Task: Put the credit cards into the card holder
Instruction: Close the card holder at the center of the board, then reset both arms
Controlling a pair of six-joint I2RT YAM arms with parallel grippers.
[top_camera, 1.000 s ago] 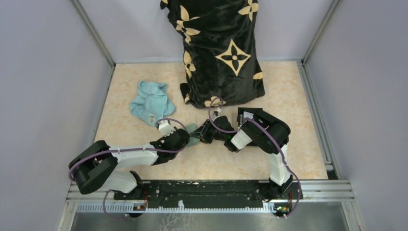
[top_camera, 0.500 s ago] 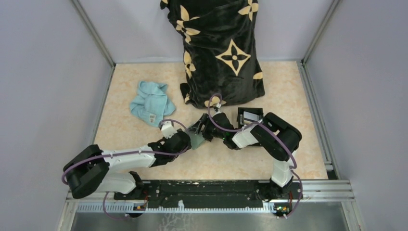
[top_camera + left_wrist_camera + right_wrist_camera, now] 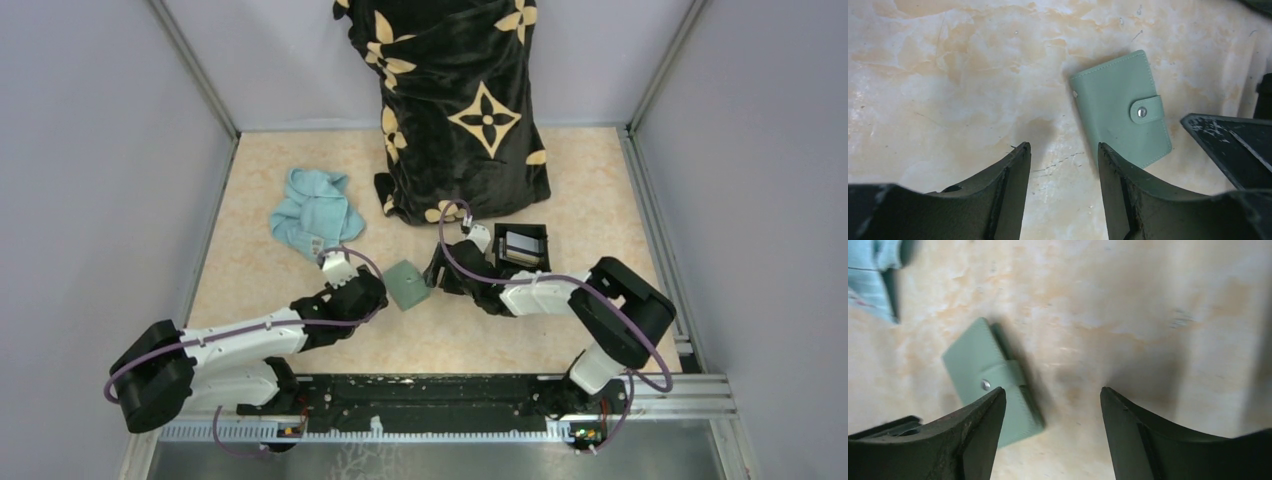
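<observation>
- Top external view puts the card holder (image 3: 408, 284) flat on the table (image 3: 500, 340), between the two grippers and touched by neither
- Left wrist view shows it folded shut, with the snap tab (image 3: 1146, 110) fastened
- Before any card can go in, you likely need that tab undone: pin the body with one gripper, lift the tab edge with the other, and avoid dragging the soft holder
- You see no credit cards for certain; a pale rectangle (image 3: 518, 244) inside the black box (image 3: 541, 245) may be one
- Left gripper (image 3: 1063, 147) has its fingers partly spread and empty, with the holder just beyond and to the right of the tips
- Right gripper (image 3: 1052, 390) has its fingers spread wide and empty, with the holder at its left finger
- Your left arm lies low, stretched towards the centre; your right arm folds its elbow far out to the right, forearm reaching back in beside the box
</observation>
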